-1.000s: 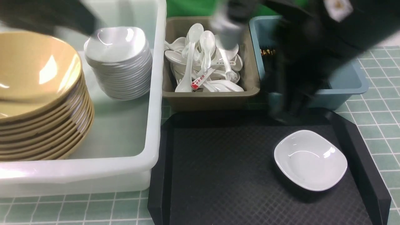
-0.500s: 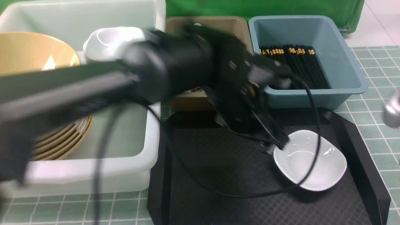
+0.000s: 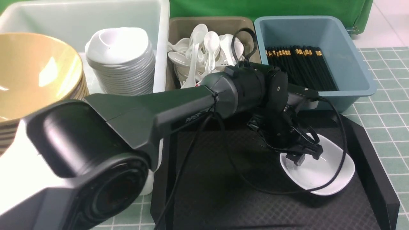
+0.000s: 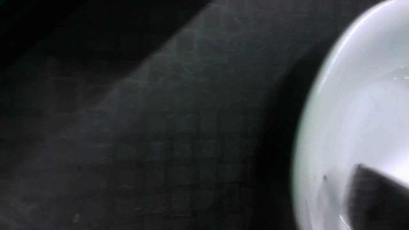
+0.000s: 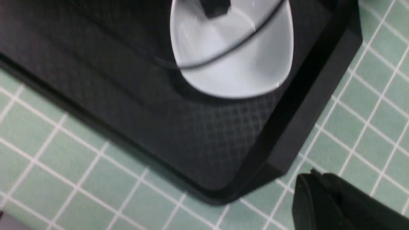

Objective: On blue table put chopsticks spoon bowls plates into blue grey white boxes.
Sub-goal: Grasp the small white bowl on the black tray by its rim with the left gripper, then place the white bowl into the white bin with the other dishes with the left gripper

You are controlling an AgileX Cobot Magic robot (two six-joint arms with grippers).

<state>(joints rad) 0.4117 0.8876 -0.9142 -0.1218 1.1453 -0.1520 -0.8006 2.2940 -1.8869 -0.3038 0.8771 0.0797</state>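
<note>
Resting hollow-up on black tray (image 3: 223,191), plate (image 3: 324,172), long axis roughly left-right.

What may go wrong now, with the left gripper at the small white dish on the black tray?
The left gripper sits at the rim of the small glossy white dish, so the smooth dish might slip. The arm's black cable loops over the dish and might drag it.

Front view bright, glare on the bowls (image 3: 38,73); left wrist view dim and blurred.
</note>
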